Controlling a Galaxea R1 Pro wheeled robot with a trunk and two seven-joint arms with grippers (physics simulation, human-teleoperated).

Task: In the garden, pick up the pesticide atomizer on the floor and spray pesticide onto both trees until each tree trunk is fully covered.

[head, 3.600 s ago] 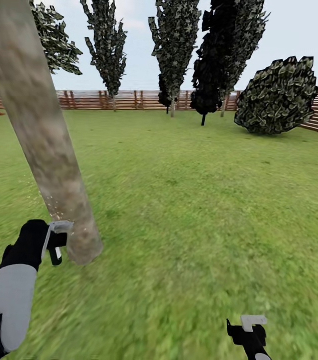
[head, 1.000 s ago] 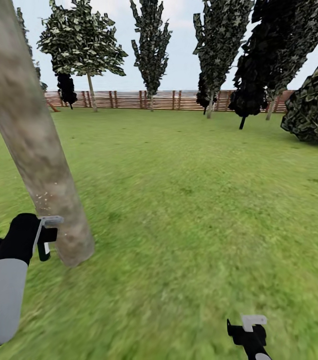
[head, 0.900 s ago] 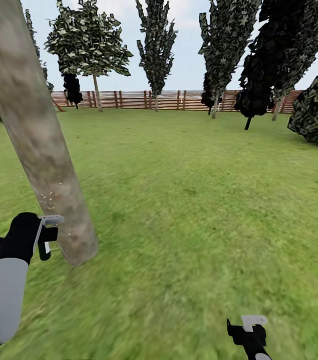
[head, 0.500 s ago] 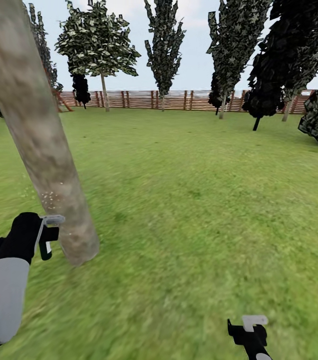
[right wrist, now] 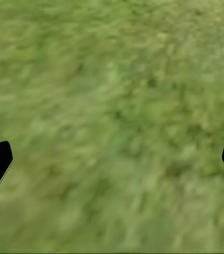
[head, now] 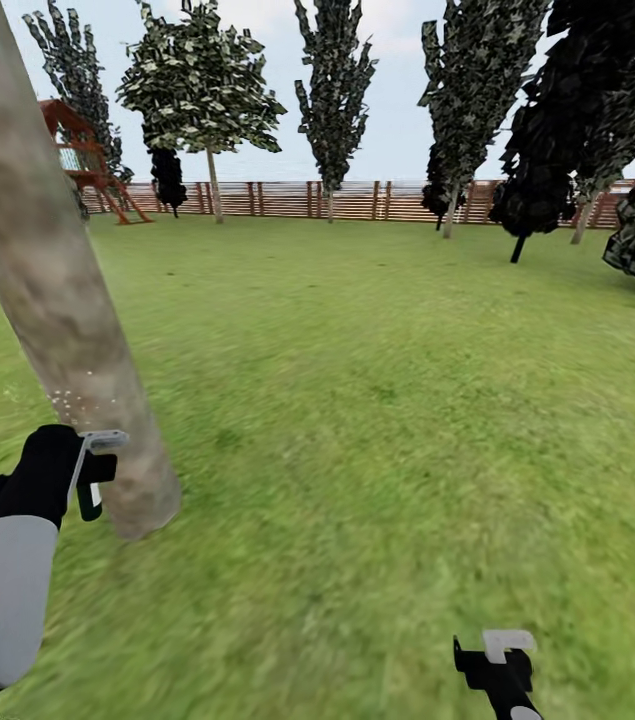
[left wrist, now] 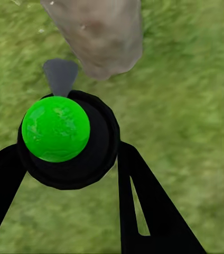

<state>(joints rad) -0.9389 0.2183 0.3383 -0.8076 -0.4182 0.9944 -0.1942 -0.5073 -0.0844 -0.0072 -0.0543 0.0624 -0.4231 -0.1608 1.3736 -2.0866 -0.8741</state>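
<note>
Bright, even daylight; soft, blurry grass (head: 387, 420).

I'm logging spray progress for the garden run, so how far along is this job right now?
Done: the atomizer is off the floor, held in the left gripper. In hand: it points at the near tree trunk, where pale specks dot the bark low down. Left: the upper bark shows no specks, and the other slim-trunked tree stands by the fence. The right gripper is open over grass.

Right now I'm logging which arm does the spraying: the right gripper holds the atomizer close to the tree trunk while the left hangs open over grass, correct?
Wrong arm. The left gripper holds the atomizer by the tree trunk, as the left wrist view shows; the right gripper is the open one over grass.
</note>
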